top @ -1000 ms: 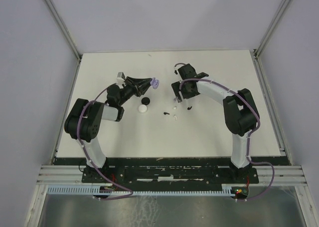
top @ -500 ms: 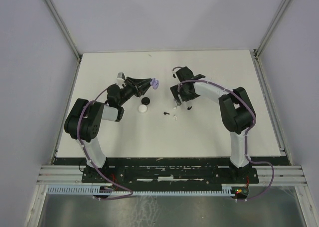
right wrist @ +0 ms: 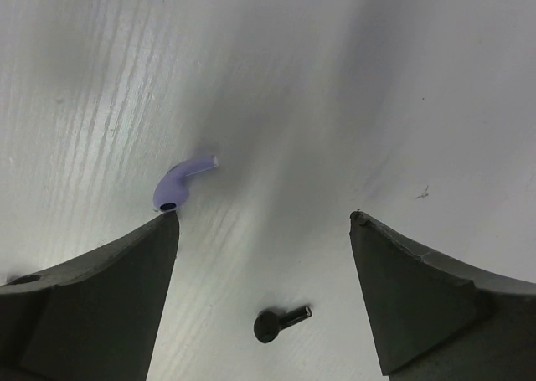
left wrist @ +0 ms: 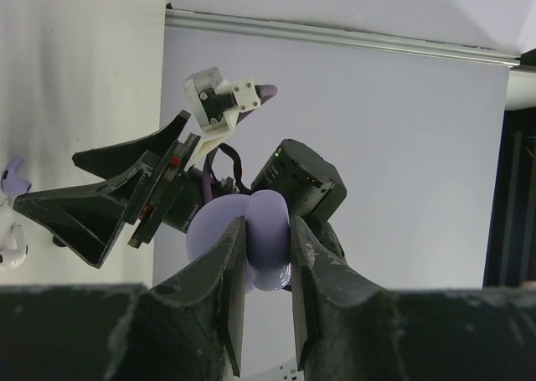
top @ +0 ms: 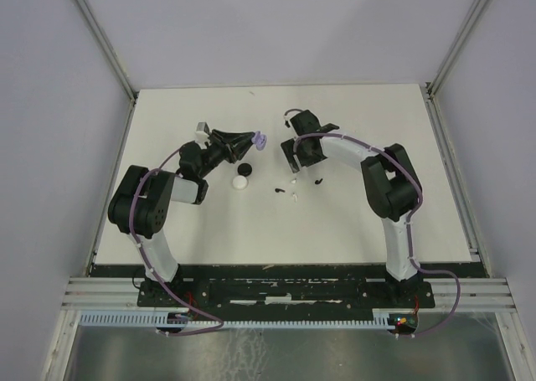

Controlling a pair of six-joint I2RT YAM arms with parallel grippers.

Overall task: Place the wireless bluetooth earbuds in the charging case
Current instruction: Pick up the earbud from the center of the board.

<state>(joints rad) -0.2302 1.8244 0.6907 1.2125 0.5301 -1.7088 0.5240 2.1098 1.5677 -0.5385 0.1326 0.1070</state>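
Earbud (right wrist: 182,182) lies beside fingertip (right wrist: 162,233) of right claw (right wrist: 264,217).

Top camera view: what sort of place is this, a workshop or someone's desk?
Probably a robotics lab test cell: a white table boxed in by plain panels, a left arm and a right arm bolted to a metal rail, and tiny earbuds scattered between them.

table (right wrist: 352,71) bare inside the wide right claw (right wrist: 264,217) — save lilac earbud (right wrist: 181,183) at one tip, black earbud (right wrist: 277,321).
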